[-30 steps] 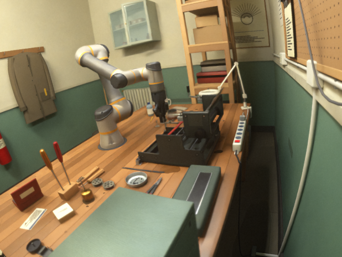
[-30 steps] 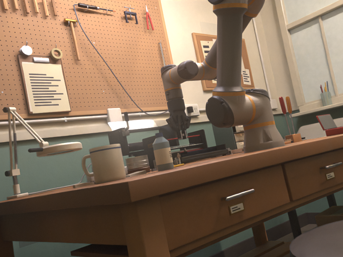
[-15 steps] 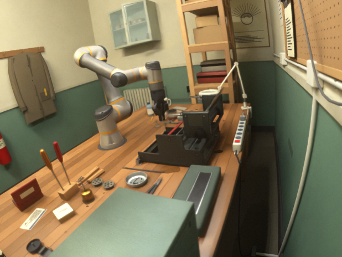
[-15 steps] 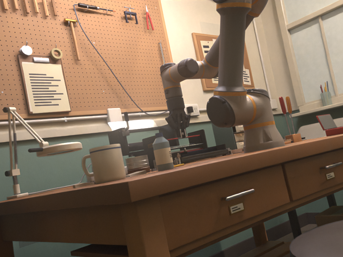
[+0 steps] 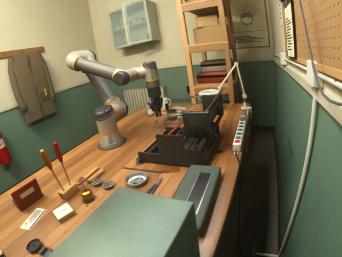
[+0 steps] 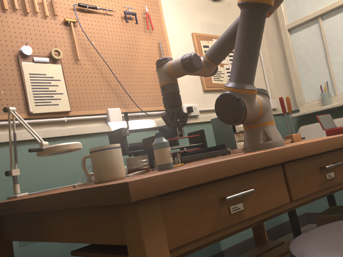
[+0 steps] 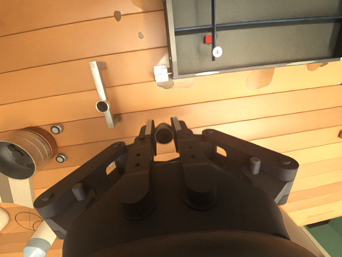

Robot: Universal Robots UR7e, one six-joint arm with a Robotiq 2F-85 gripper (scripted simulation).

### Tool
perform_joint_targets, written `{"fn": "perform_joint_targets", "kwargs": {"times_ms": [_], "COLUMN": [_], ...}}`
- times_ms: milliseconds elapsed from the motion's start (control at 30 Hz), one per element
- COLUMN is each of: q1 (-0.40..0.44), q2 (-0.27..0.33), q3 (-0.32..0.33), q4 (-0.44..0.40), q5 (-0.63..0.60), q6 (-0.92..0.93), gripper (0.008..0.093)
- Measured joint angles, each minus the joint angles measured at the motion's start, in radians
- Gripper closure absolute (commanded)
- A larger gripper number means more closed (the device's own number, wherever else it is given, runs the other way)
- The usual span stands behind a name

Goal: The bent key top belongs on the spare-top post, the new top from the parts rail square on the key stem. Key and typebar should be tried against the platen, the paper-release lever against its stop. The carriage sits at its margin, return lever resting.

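A small dark round key top (image 7: 163,133) is held in my closed gripper (image 7: 163,130), above the bare bench boards just short of the typewriter frame (image 7: 254,36). Inside the frame a white-capped key stem (image 7: 217,51) sits on a dark bar beside a red tab (image 7: 208,39). To the left a metal rail (image 7: 102,94) lies on the bench with a ring-shaped holder (image 7: 102,106) on it. From the side camera my gripper (image 5: 157,112) hangs over the bench left of the dark typewriter (image 5: 188,133), whose red bar (image 5: 175,128) slants inside it.
Behind the bench stand a radiator (image 5: 135,99) and wooden shelving (image 5: 210,49). A tin of parts (image 7: 20,155), a bottle (image 6: 163,152) and a mug (image 6: 105,163) stand near my gripper. A power strip (image 5: 239,133) lies right of the typewriter, and green cases (image 5: 138,221) fill the near bench.
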Motion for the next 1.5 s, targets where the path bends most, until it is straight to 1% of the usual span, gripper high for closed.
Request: {"fn": "perform_joint_targets", "kwargs": {"times_ms": [167,367,500,633,833,1167,1300,1500], "q1": [0.131,0.28,0.36,0.415,0.453,0.457,0.458,0.458], "q2": [-0.007,0.009,0.026,0.041,0.053,0.059,0.078,0.135], "q3": [0.003,-0.005,-0.014,-0.022,-0.028,-0.023,-0.001,0.051], "q4": [0.003,-0.004,-0.012,-0.019,-0.024,-0.037,-0.078,-0.186], "q5": [0.0,0.0,0.0,0.0,0.0,0.0,0.0,0.0], "q6": [0.13,0.28,0.359,0.415,0.453,0.458,0.458,0.458], "gripper": [0.0934,0.0934,0.0934,0.0934,0.0934,0.0934,0.0934,0.0934]}}
